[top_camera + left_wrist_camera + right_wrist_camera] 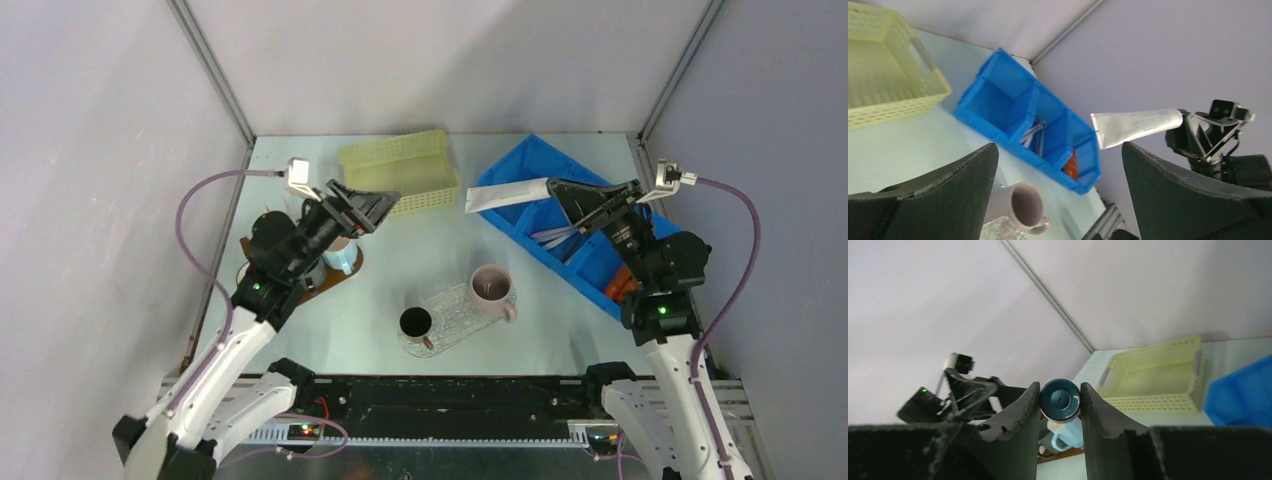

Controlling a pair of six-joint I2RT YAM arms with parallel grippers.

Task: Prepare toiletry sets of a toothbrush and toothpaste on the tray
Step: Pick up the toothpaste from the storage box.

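right pincer [565, 192] grips the white toothpaste tube [505, 194] by its cap end, aloft near the blue bin [520, 160]; left pincer [385, 210] gapes wide, empty.

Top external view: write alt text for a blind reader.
The right gripper holds a white toothpaste tube above a blue bin. The left gripper hangs open near a yellow basket; two mugs sit on a clear tray.
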